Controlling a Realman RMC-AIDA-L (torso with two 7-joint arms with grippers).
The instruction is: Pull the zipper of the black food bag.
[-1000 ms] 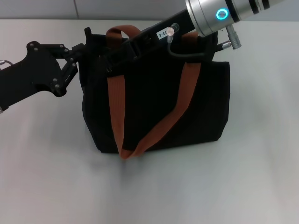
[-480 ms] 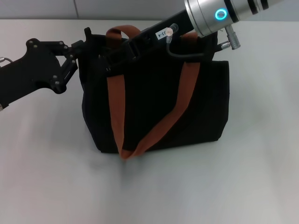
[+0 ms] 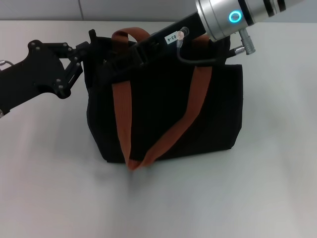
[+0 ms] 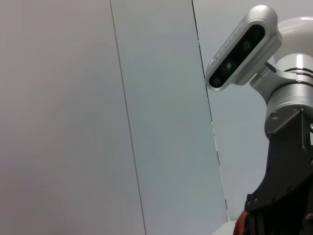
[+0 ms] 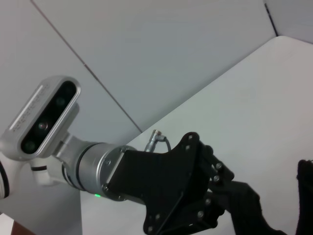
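The black food bag (image 3: 213, 114) stands upright in the middle of the table, its orange-brown strap handles (image 3: 121, 109) hanging down its front. My left gripper (image 3: 88, 49) is at the bag's top left corner, shut on the fabric edge. The right wrist view shows it (image 5: 230, 203) pinching black fabric (image 5: 252, 210). My right gripper (image 3: 119, 63) reaches from the upper right across the bag's top opening, its tips dark against the bag. The zipper pull tab is hidden under the right arm.
The bag stands on a pale grey table (image 3: 247, 198), with bare surface in front and on both sides. A light wall rises behind the table. The left wrist view shows only the wall, my right wrist camera (image 4: 242, 46) and the right arm (image 4: 286, 186).
My left gripper has stayed still at the bag's corner. The right arm has edged a little to the left along the bag's top.
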